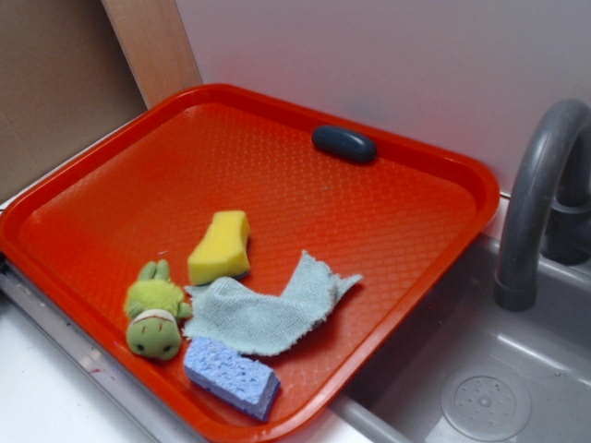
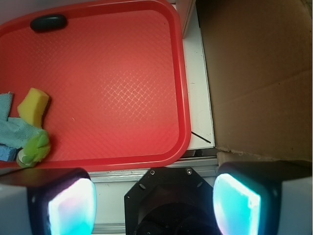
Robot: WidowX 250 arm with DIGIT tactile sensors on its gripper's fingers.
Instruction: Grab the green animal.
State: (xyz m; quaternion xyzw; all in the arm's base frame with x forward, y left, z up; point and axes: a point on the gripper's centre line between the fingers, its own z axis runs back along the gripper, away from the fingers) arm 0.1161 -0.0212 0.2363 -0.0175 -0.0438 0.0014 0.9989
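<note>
End effector (image 2: 154,200) spread wide, empty, above tray (image 2: 182,88) edge; green animal (image 2: 35,148) well apart.

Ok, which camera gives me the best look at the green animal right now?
The exterior view. There the green animal shows whole on the red tray, head, pale band and feet, touching the blue-grey cloth. The wrist view catches only part of it at the left edge, beside the cloth, far left of the open claw.
</note>
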